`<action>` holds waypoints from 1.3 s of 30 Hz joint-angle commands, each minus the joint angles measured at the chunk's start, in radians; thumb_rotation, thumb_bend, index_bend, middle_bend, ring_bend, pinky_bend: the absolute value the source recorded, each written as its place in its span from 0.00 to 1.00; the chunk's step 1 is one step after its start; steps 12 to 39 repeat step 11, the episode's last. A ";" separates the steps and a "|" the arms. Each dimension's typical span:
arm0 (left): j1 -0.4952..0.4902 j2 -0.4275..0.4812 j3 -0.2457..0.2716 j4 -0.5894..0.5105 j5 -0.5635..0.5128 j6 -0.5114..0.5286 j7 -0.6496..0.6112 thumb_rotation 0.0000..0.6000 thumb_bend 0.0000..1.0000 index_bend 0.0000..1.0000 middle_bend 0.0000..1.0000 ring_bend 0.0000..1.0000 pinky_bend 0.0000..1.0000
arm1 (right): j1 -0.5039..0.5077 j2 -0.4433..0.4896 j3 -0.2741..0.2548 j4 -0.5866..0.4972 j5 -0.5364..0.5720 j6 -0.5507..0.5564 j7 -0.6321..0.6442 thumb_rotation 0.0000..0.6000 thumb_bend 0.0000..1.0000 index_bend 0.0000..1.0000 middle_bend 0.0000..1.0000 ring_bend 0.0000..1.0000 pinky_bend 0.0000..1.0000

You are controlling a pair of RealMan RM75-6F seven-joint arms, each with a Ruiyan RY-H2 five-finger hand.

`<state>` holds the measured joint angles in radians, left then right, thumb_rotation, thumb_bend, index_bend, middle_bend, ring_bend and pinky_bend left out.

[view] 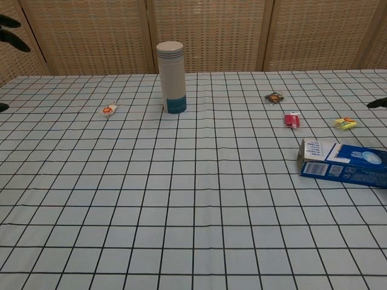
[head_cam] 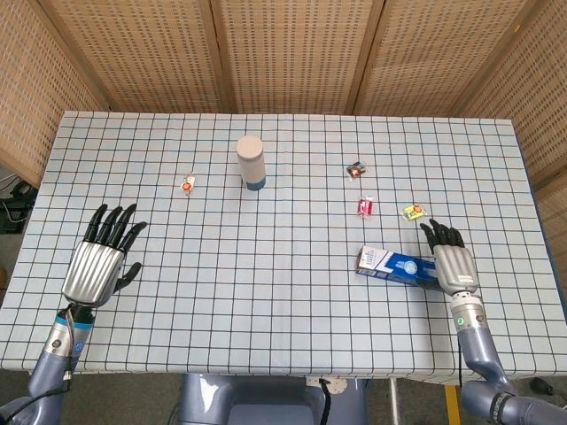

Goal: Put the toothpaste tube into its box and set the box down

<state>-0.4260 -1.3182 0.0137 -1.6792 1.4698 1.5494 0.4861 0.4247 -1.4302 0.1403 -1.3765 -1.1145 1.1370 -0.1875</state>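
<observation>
The blue and white toothpaste box [head_cam: 395, 265] [view: 341, 165] lies flat on the checked table at the right, near the front edge. The tube itself does not show. My right hand [head_cam: 450, 260] hovers just right of the box with fingers spread, holding nothing and apart from it; only a fingertip [view: 378, 103] of it shows at the right edge of the chest view. My left hand [head_cam: 96, 260] is over the table's left front with fingers spread, empty; in the chest view only its dark fingertips [view: 11, 30] show at the top left.
A white cylinder with a blue base [head_cam: 251, 162] [view: 171, 77] stands upright at the back centre. Small wrapped sweets lie about: an orange one [head_cam: 188, 184], a brown one [head_cam: 356, 168], a red one [head_cam: 365, 206] and a yellow one [head_cam: 413, 212].
</observation>
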 commanded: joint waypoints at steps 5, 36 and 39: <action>0.094 0.037 0.042 -0.059 -0.031 0.020 -0.055 1.00 0.22 0.09 0.00 0.00 0.00 | -0.104 0.049 -0.094 -0.089 -0.216 0.227 -0.062 1.00 0.18 0.00 0.00 0.00 0.00; 0.181 0.032 0.086 -0.037 -0.023 0.048 -0.116 1.00 0.20 0.07 0.00 0.00 0.00 | -0.180 0.078 -0.161 -0.123 -0.351 0.350 -0.039 1.00 0.17 0.00 0.00 0.00 0.00; 0.181 0.032 0.086 -0.037 -0.023 0.048 -0.116 1.00 0.20 0.07 0.00 0.00 0.00 | -0.180 0.078 -0.161 -0.123 -0.351 0.350 -0.039 1.00 0.17 0.00 0.00 0.00 0.00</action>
